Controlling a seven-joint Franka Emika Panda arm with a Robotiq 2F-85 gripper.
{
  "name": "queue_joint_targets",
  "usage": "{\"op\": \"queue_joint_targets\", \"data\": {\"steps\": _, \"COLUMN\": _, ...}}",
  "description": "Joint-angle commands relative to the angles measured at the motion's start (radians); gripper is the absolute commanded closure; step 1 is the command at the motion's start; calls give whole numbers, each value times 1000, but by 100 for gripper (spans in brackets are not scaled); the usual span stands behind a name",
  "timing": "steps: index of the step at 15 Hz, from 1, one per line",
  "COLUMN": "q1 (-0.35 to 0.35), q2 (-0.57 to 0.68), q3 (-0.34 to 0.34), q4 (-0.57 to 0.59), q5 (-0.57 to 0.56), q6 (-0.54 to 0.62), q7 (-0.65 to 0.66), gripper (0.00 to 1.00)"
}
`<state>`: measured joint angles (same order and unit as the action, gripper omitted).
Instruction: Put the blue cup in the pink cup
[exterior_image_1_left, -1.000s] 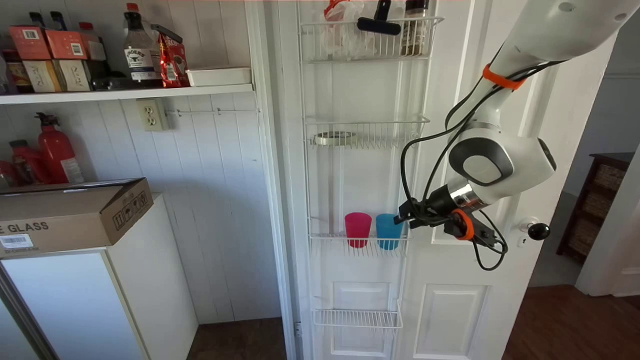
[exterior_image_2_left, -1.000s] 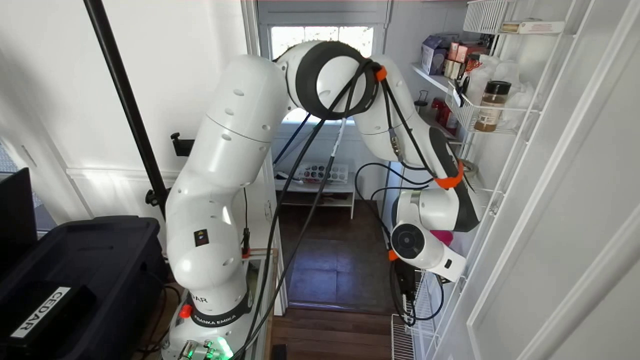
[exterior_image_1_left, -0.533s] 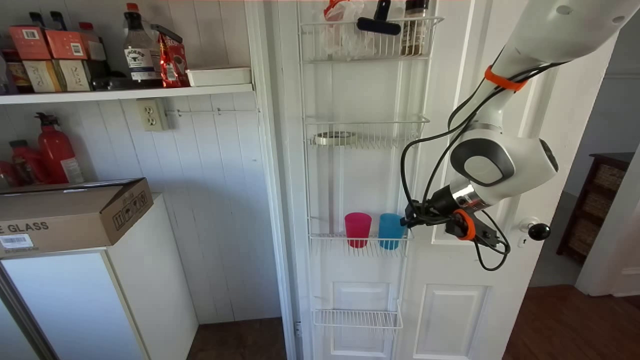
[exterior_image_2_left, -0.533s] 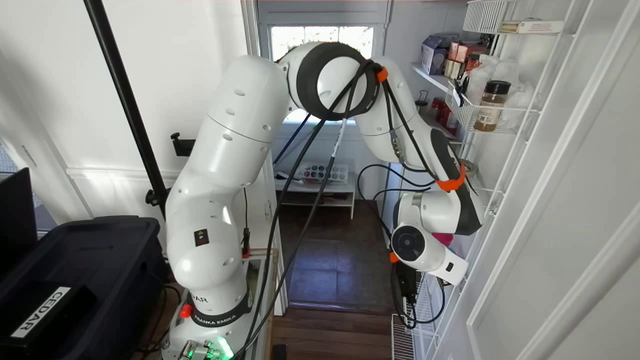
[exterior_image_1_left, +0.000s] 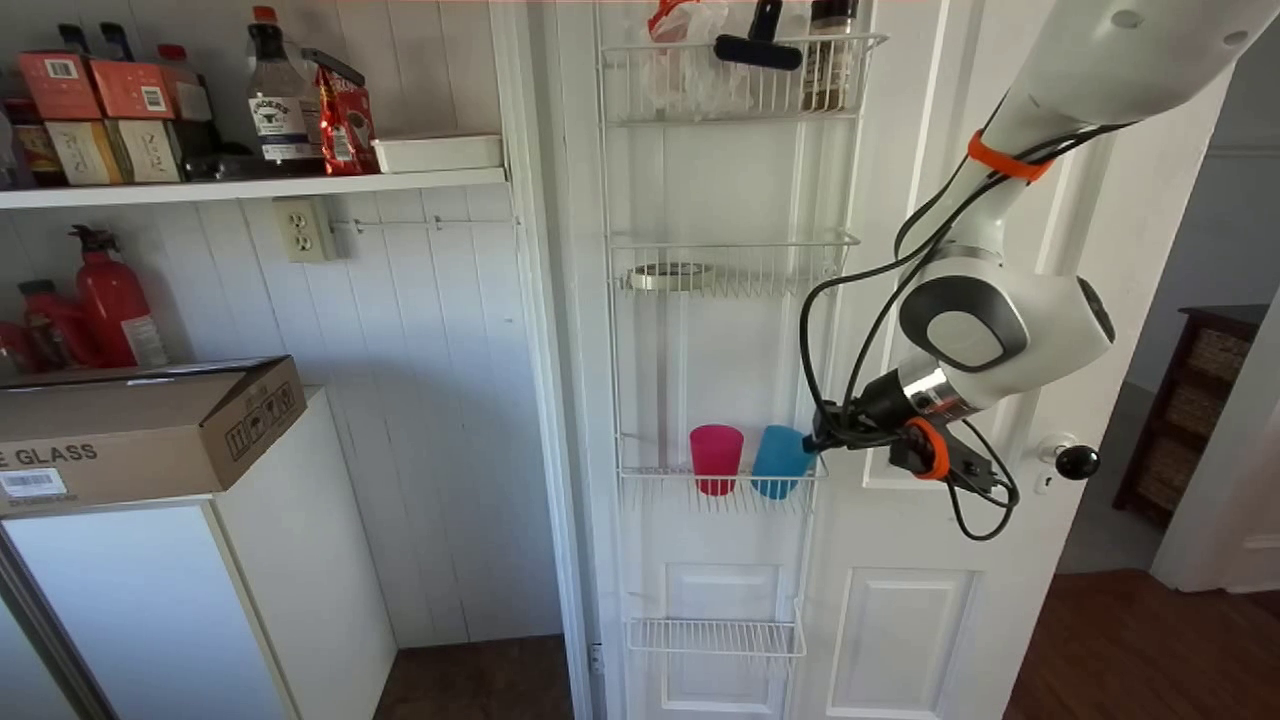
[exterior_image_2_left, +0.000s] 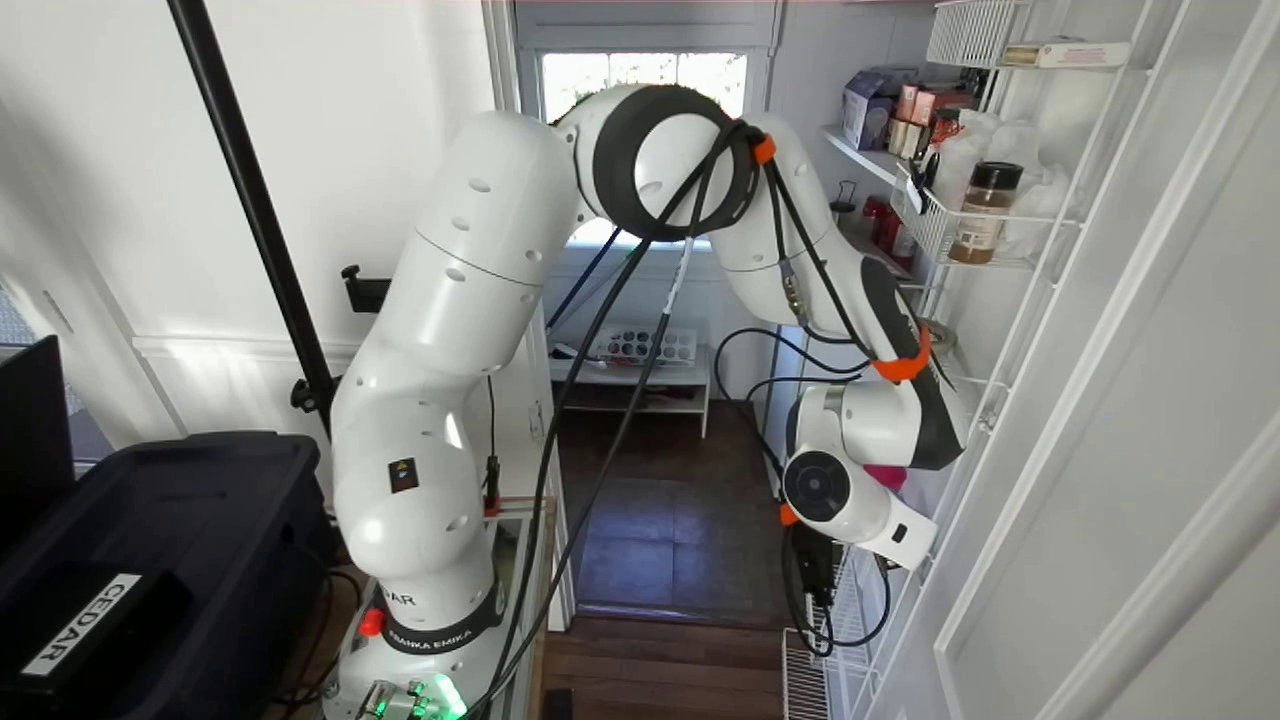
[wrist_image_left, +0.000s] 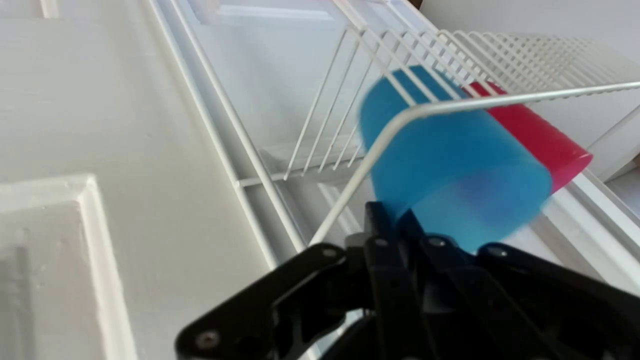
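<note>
Gripper (wrist_image_left: 393, 214), low in the centre of the wrist view, pinches the rim of the blue cup (wrist_image_left: 450, 155). Below centre in an exterior view, that cup leans rightward in the wire basket (exterior_image_1_left: 652, 474), just beside the upright pink cup (exterior_image_1_left: 716, 455).

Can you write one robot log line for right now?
gripper: closed on blue cup at the rim | blue cup: tilted, in wire basket | pink cup: upright beside it | nesting: not yet done
</note>
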<state>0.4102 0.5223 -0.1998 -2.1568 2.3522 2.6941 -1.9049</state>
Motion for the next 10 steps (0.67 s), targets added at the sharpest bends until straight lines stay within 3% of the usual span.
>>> {"op": "queue_joint_targets", "data": {"steps": 1, "q1": 9, "q2": -19, "q3": -13, "q4": -15, "q5": 33, "q6": 3, "q7": -35, "gripper": 100}}
{"op": "queue_joint_targets", "data": {"steps": 10, "q1": 12, "q2": -145, "q3": -53, "q4": -116, "q5": 82, "q6": -43, "q7": -132, "gripper": 99}}
